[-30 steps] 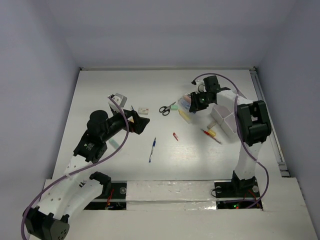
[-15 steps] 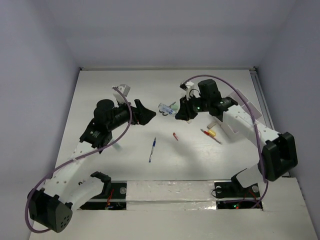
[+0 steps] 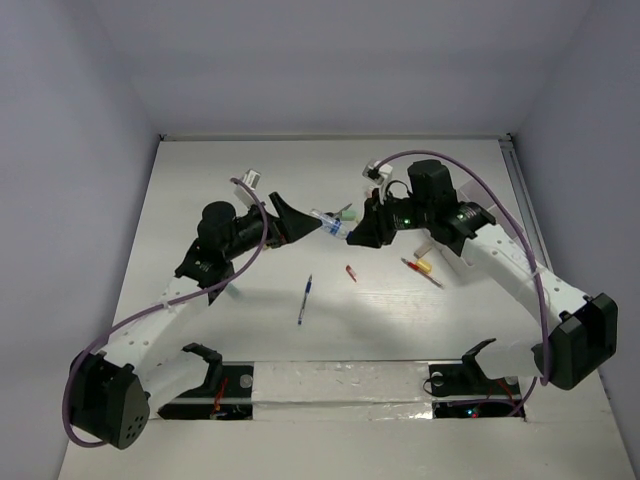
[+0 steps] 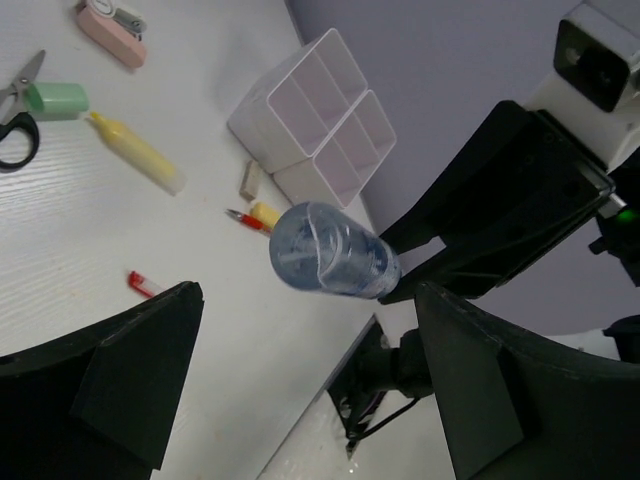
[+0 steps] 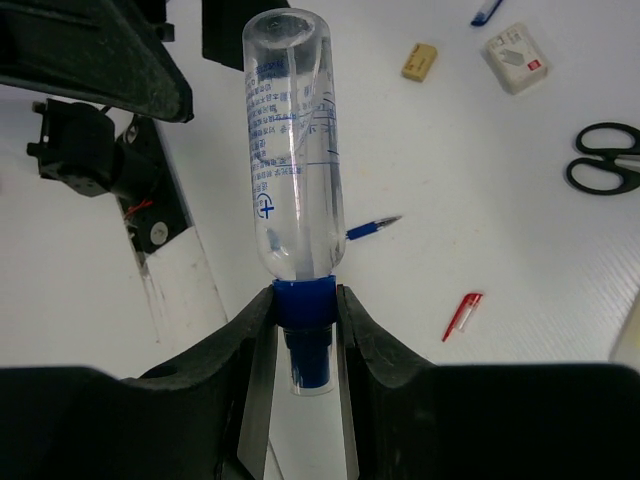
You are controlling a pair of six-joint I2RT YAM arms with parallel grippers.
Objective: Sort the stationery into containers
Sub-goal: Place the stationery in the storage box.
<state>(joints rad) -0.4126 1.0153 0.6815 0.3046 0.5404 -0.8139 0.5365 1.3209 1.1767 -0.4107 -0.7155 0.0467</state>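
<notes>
My right gripper (image 5: 305,310) is shut on the blue cap of a clear glue bottle (image 5: 292,130), which it holds in the air over the table's middle (image 3: 330,226). My left gripper (image 4: 310,295) is open and faces the bottle's base (image 4: 335,250). Its fingers (image 4: 150,370) stand wide on either side and do not touch the bottle. The white organiser tray (image 4: 262,135) stands at the right, mostly hidden by the right arm in the top view. On the table lie black scissors (image 4: 15,110), a mint eraser (image 4: 58,97), a yellow marker (image 4: 135,152) and a blue-white pen (image 3: 305,298).
A small red bit (image 3: 351,272) and a red pencil (image 3: 420,268) lie near the middle. A tan eraser (image 5: 420,60) and a white eraser (image 5: 515,58) lie to the left. A pink item (image 4: 110,35) sits toward the back. The walls close in on three sides.
The right arm has carried the bottle left from beside the tray toward the middle. The left arm has swung right to meet it, and its jaws have narrowed a little.
</notes>
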